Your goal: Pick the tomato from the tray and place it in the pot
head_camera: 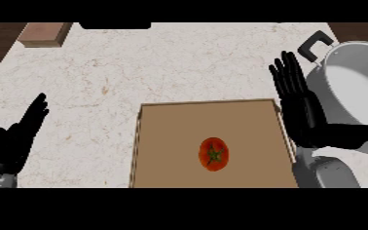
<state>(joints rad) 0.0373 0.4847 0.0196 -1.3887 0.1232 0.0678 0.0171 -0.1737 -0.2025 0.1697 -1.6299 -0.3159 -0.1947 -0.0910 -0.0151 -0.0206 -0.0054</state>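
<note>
A red tomato (pixel 213 154) lies on a brown tray (pixel 173 141) on the pale counter (pixel 144 68). The right hand (pixel 298 102), fingers straight, hovers between tray and steel pot (pixel 348 85). The left hand (pixel 22 134) rests open at the left edge.

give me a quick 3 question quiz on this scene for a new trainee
1. True or false: the tomato lies on the tray.
2. The pot stands on which side of the tray? A) left B) right C) near side
3. Fill in: the right hand, between tray and pot, is ___ and holds nothing.

Key: 1 true; 2 B; 3 open
</note>
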